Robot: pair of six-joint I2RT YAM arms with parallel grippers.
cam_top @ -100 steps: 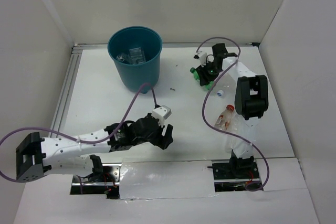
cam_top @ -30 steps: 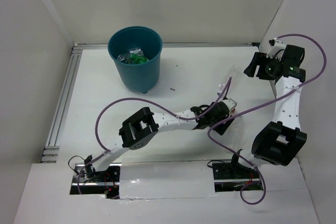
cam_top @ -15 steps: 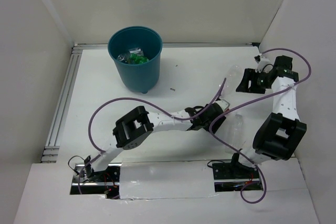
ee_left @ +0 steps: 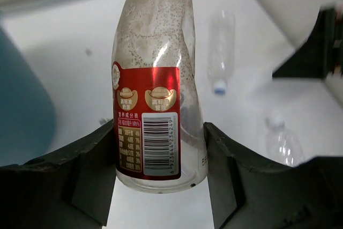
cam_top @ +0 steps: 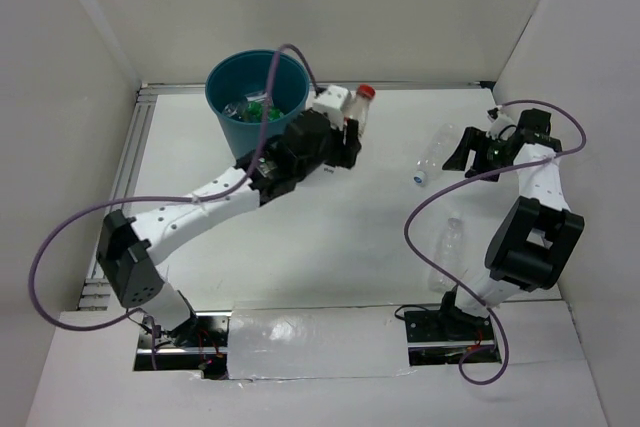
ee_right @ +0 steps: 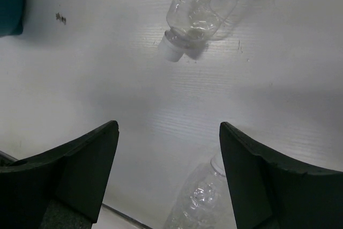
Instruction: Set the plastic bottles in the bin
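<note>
Bin (cam_top: 232, 132) at far left, with bottles inside. Just right of its rim, left jaws are clenched on the red-capped bottle (ee_left: 158, 111) at the label. It looks light, thin-walled and slick, and will likely dent if squeezed. Clear white-capped bottle (cam_top: 432, 152) lies on the table (cam_top: 380, 237). Right jaws are spread and empty beside it. Best hold is mid-body, across its width.

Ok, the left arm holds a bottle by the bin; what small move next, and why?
Probably shift the left gripper a little left, over the opening of the bin, before releasing. The red-capped bottle is clamped between its fingers, but in the top view it hangs just right of the rim, so dropping it now would likely miss.
</note>
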